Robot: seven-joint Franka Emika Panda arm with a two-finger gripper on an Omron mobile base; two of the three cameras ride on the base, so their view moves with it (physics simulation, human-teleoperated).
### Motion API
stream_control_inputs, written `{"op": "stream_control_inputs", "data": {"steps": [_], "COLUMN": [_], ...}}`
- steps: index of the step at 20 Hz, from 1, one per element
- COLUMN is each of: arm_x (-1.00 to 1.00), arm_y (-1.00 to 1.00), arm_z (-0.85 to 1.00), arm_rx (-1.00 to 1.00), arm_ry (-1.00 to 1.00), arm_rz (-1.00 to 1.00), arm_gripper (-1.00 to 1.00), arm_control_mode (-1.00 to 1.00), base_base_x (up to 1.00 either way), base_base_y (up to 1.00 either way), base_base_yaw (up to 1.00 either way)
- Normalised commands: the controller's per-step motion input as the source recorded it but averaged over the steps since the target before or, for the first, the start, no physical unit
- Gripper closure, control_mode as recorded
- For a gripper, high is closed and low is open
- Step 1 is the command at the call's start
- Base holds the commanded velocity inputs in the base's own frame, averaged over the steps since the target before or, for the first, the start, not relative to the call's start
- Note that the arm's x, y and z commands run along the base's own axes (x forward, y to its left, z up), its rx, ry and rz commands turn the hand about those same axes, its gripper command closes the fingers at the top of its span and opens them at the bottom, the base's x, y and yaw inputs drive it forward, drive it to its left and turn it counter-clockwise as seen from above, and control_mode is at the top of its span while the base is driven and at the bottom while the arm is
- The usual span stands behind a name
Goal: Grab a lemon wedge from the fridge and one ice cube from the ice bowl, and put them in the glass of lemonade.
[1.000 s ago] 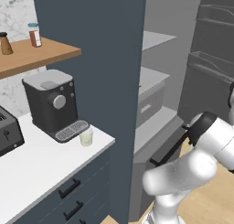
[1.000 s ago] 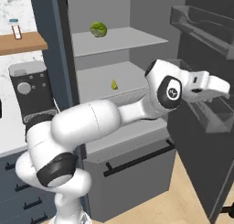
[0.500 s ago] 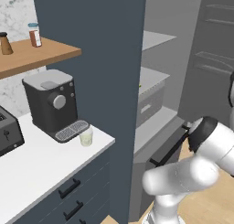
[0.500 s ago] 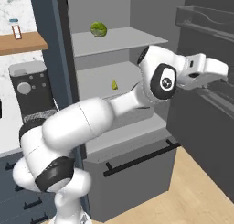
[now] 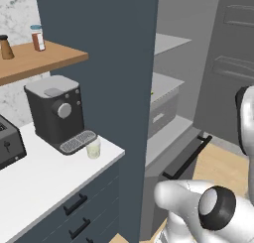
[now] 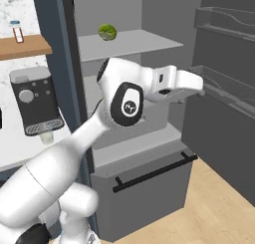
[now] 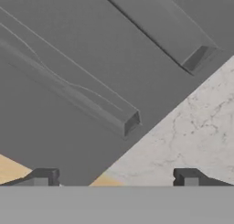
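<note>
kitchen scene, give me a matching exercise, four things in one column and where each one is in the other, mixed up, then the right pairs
Things:
1. glass of lemonade
2. leafy green ball
3. coffee machine
4. spice jar with a red label

Places:
A. on the wooden wall shelf
B. on the fridge's top shelf
C. on the white counter, just in front of the coffee machine's drip tray
D. on the white counter, under the wooden shelf

Pairs: 1-C, 2-B, 3-D, 4-A
</note>
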Motion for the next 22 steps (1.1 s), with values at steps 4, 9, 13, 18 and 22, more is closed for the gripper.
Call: {"op": "stream_control_inputs", "data": {"steps": [4, 9, 13, 18, 22], "arm_x": [-0.16, -0.09, 0.0, -0.13, -0.2], "arm_y": [1.0, 1.0, 1.0, 1.0, 0.95], "arm_z": [-0.01, 0.0, -0.01, -0.23, -0.58], "arm_rx": [0.14, 0.24, 0.31, 0.35, 0.39], "arm_ry": [-0.08, -0.02, 0.0, 0.0, 0.0], "arm_rz": [0.11, 0.15, 0.21, 0.25, 0.27], "arm_gripper": [-1.0, -1.0, -1.0, -1.0, -1.0], "arm_control_mode": [-1.0, -1.0, -1.0, -1.0, -1.0], "base_base_x": [0.0, 0.0, 0.0, 0.0, 0.0], "base_base_y": [0.0, 0.0, 0.0, 0.0, 0.0], "base_base_yaw": [0.0, 0.0, 0.0, 0.0, 0.0]}}
